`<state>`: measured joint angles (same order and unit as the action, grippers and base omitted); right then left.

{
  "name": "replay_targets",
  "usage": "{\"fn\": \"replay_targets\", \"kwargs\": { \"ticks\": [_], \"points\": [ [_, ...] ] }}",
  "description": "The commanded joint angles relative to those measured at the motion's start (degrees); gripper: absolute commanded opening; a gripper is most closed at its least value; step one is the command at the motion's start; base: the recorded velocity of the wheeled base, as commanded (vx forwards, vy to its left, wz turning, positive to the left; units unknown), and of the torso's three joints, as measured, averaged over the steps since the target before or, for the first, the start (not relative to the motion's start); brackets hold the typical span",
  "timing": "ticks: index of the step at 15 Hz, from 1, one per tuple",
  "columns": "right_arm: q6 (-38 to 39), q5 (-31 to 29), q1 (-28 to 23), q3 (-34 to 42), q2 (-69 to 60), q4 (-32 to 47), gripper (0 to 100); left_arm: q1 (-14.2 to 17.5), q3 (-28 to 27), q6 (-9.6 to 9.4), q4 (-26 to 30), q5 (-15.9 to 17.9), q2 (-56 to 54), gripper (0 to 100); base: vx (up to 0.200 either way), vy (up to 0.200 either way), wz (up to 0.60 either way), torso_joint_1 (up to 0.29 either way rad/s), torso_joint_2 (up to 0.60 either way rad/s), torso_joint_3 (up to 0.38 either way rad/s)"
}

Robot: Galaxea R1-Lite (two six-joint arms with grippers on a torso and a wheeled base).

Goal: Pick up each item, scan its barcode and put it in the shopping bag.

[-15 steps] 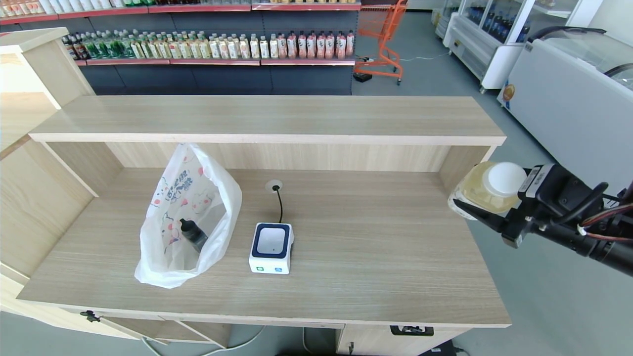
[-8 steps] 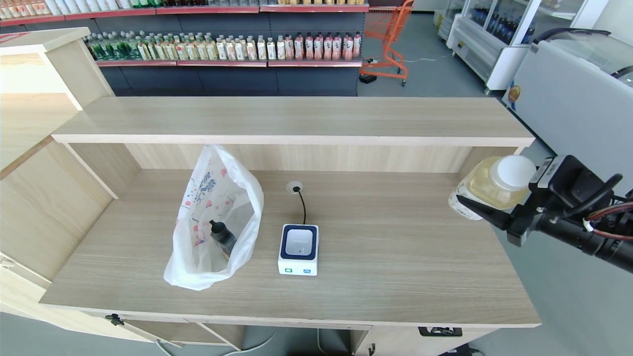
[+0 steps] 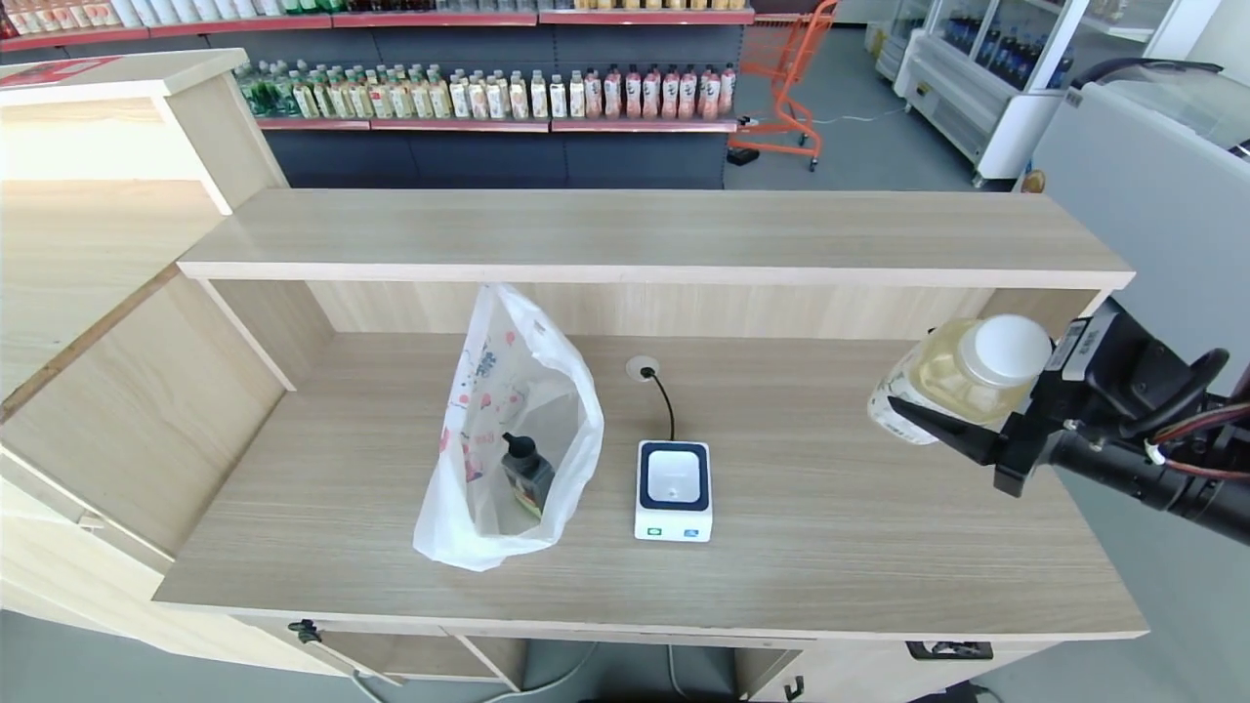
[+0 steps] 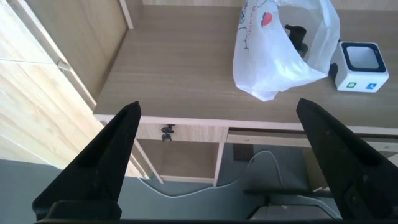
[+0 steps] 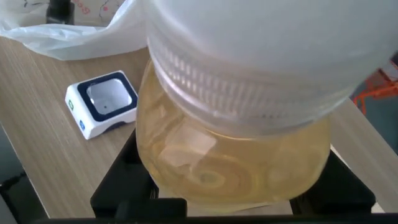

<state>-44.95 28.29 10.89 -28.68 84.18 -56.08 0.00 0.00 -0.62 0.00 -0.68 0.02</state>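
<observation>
Shop shelves (image 3: pixel 488 93) of drinks stand behind the wooden bench (image 3: pixel 830 547). On it, a white shopping bag (image 3: pixel 444 508) stands open with a dark bottle (image 3: pixel 527 475) inside, and the scanner (image 3: pixel 673 490) sits just beside it. The right gripper (image 3: pixel 928 400) grasps a yellow bottle (image 3: pixel 962 371) with a white cap above the bench's right end. The left gripper (image 4: pixel 217 107) hangs released off the front edge.

Head overlooks counter (image 3: pixel 830 547); all views share scanner (image 3: pixel 673 476).
</observation>
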Motion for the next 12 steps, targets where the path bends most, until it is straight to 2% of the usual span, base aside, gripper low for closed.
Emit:
{"fn": "replay_targets", "kwargs": {
  "ticks": [1,4,7,9,12],
  "points": [
    [-0.1,0.6,-0.1,0.6,1.0,0.1,0,0.0,0.0,-0.08,0.0,0.0,0.0,100,0.0,0.2,0.0,-0.002,0.0,0.002],
    [-0.1,1.5,-0.3,0.5,3.6,-0.1,0,0.0,0.0,0.01,0.0,0.0,0.0,100,0.0,0.2,0.0,0.001,0.0,0.001],
    [-0.3,1.9,-0.3,0.0,7.6,-0.6,0,0.0,0.0,0.36,0.0,-0.1,0.0,100,0.0,0.0,0.0,0.0,0.0,0.0],
    [-0.3,4.1,-0.3,-0.2,10.0,-2.4,0,-0.1,0.0,0.36,0.0,-0.1,0.0,100,0.0,0.0,0.0,0.0,0.0,0.0],
    [-1.4,11.2,-0.4,0.0,17.3,-10.6,0,-0.1,0.0,0.36,0.0,-0.1,0.0,100,0.0,0.0,0.0,0.0,0.0,0.0]
  ]
}}
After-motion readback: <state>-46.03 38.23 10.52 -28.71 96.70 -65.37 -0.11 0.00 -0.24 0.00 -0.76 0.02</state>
